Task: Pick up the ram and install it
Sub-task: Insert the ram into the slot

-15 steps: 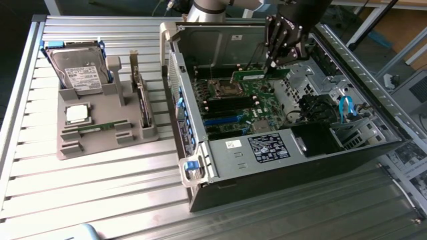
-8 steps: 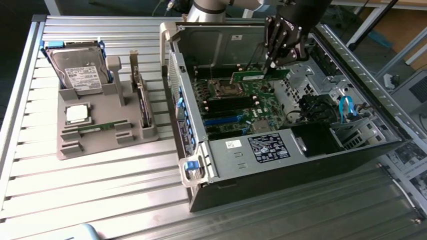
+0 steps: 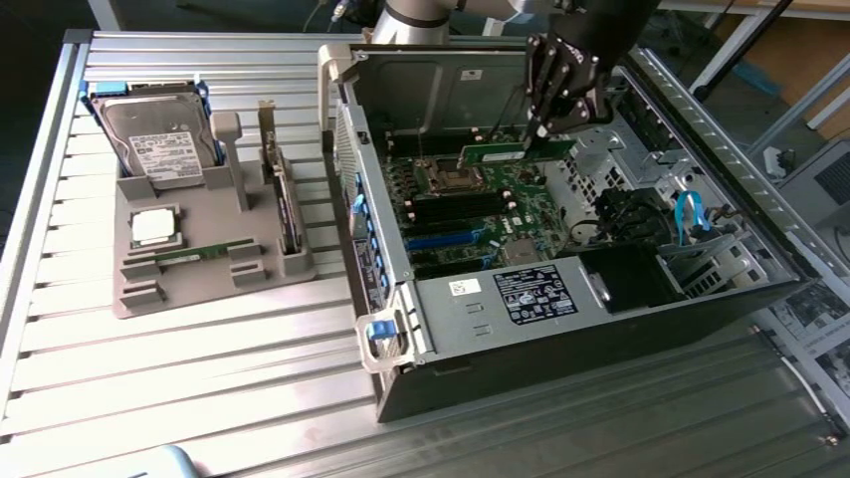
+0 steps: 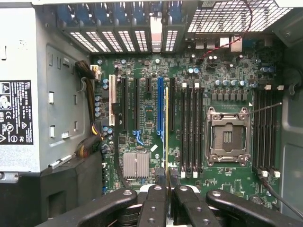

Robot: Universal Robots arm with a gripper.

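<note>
The black multi-fingered claw hangs inside the open black computer case, its fingers closed narrowly on the thin green ram stick. In the exterior view the stick hangs just above the green motherboard, its long axis level and running from the exterior view's left to its right, with the claw gripping it near its middle. In the wrist view the ram shows edge-on as a thin yellowish line stretching straight away from the fingertips, parallel to the black memory slots beside the silver processor socket. An identical green stick lies in the grey holder tray on the ribbed metal table.
</note>
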